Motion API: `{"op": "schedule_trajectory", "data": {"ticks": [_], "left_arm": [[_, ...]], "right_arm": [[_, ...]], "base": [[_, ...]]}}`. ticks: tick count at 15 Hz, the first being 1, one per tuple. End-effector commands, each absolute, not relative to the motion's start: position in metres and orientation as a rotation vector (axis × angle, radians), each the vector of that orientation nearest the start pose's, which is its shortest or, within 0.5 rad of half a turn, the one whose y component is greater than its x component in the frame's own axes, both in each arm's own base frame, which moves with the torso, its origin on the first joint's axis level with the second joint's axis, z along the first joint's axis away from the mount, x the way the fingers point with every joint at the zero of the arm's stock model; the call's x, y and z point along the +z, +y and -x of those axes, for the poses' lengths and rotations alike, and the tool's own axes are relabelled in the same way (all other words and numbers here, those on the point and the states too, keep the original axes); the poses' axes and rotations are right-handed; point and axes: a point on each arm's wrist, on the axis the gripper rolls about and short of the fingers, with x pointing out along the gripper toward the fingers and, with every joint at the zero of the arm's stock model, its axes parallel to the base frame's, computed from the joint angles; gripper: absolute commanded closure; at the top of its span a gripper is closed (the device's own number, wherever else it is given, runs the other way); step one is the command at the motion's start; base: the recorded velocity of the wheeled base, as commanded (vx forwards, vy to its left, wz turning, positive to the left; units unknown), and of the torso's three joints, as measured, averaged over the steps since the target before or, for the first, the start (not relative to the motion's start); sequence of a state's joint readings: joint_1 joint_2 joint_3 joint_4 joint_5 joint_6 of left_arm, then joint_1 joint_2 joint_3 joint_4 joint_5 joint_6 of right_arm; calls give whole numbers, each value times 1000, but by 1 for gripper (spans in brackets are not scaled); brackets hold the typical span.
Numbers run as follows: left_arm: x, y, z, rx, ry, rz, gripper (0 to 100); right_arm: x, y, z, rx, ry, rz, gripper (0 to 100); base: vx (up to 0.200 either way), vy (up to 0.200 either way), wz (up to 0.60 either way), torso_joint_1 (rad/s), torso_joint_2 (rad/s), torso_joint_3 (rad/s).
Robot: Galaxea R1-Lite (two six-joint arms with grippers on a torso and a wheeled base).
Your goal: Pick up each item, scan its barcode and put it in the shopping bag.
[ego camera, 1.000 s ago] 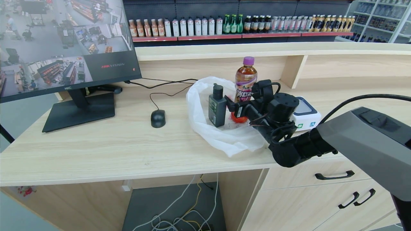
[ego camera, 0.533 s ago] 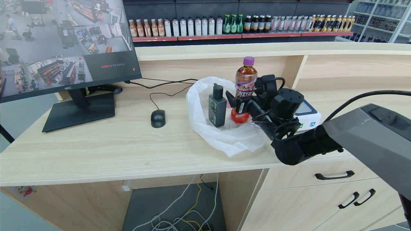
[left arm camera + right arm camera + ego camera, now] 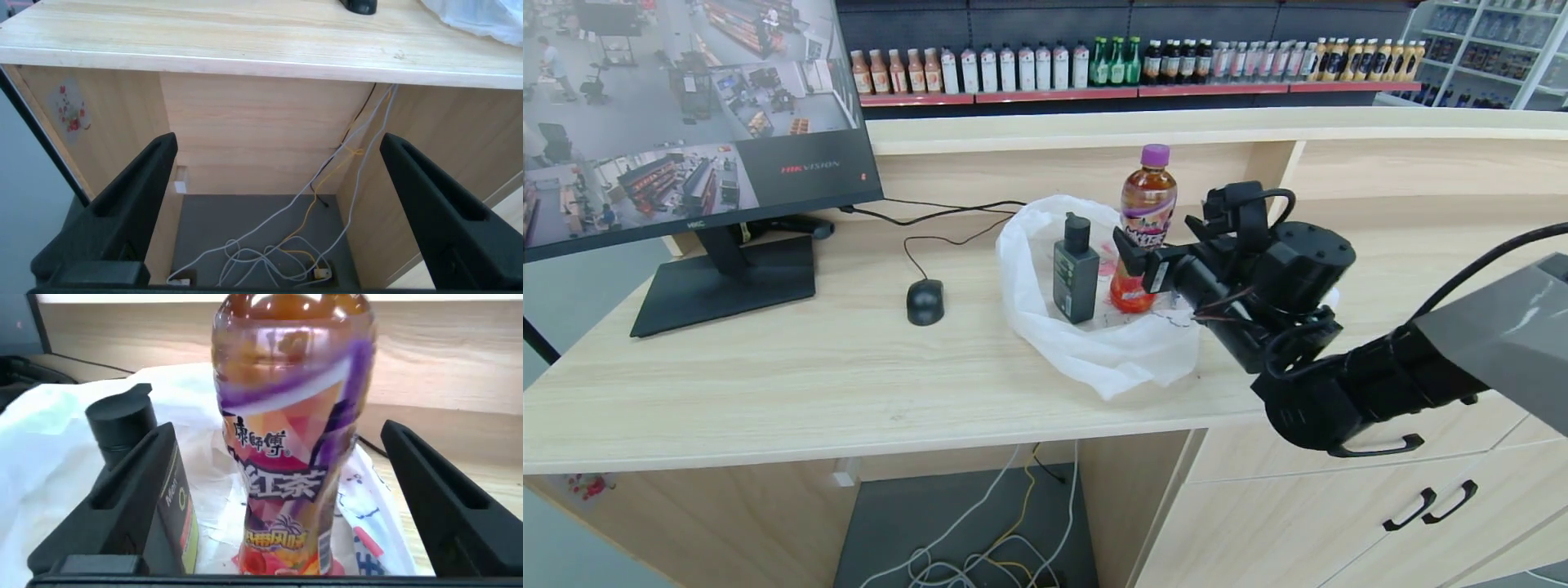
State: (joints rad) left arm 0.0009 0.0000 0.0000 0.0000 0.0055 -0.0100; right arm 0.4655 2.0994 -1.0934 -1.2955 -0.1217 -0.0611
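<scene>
The right gripper [image 3: 1137, 260] is hovering at the right rim of the white shopping bag [image 3: 1086, 355], with its two fingers [image 3: 135, 498] spread wide and pinching nothing. The purple-capped tea bottle [image 3: 1147, 214] is standing upright inside the bag, directly ahead of the spread jaws, and clear air is showing between each finger and the bottle wall. A dark flip-top bottle [image 3: 1076, 273] is standing upright in the same bag, just beside the tea bottle on its left and apart from it. The bag is lying on the wooden counter [image 3: 809, 367], with its front fold ending near the counter's front edge. Left of the bag, open countertop is running as far as the computer mouse [image 3: 925, 300] and the monitor [image 3: 686, 114]. Behind the bag, the raised ledge [image 3: 1094, 131] is closing off the far side. The right wrist view is supplying close detail: the tea bottle's label is facing the camera, and one finger is partly covering the dark bottle. The left wrist view is covering the area below. There the left gripper [image 3: 278, 143], fingers spread and holding nothing, is hanging at about the height of the counter top and facing the open recess, where loose cables [image 3: 261, 253] are lying on the floor.
</scene>
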Motion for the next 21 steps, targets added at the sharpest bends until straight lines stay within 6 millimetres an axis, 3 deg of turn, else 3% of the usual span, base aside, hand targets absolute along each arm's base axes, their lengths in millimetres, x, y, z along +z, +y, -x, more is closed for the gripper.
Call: {"op": "schedule_trajectory", "data": {"ticks": [1, 4, 8, 10, 12, 15, 17, 21], "left_arm": [[75, 0, 23, 8, 0, 11, 0], [75, 0, 23, 8, 0, 11, 0], [75, 0, 23, 8, 0, 11, 0], [75, 0, 23, 8, 0, 11, 0], [75, 0, 23, 8, 0, 11, 0], [75, 0, 23, 8, 0, 11, 0], [75, 0, 23, 8, 0, 11, 0], [75, 0, 23, 8, 0, 11, 0]], "right_arm": [[204, 165, -323, 337, -339, -41, 0], [226, 136, -267, 344, -358, -49, 0], [230, 110, -218, 346, -360, -49, 0], [221, 90, -178, 348, -341, -43, 0], [215, 77, -153, 346, -339, -36, 0], [188, 53, -108, 352, -267, 4, 0], [169, 45, -88, 382, -217, 39, 0], [151, 35, -60, 457, -97, 84, 0]], "base": [[0, 0, 0, 0, 0, 0], [0, 0, 0, 0, 0, 0], [0, 0, 0, 0, 0, 0], [0, 0, 0, 0, 0, 0], [0, 0, 0, 0, 0, 0], [0, 0, 0, 0, 0, 0], [0, 0, 0, 0, 0, 0], [0, 0, 0, 0, 0, 0]]}}
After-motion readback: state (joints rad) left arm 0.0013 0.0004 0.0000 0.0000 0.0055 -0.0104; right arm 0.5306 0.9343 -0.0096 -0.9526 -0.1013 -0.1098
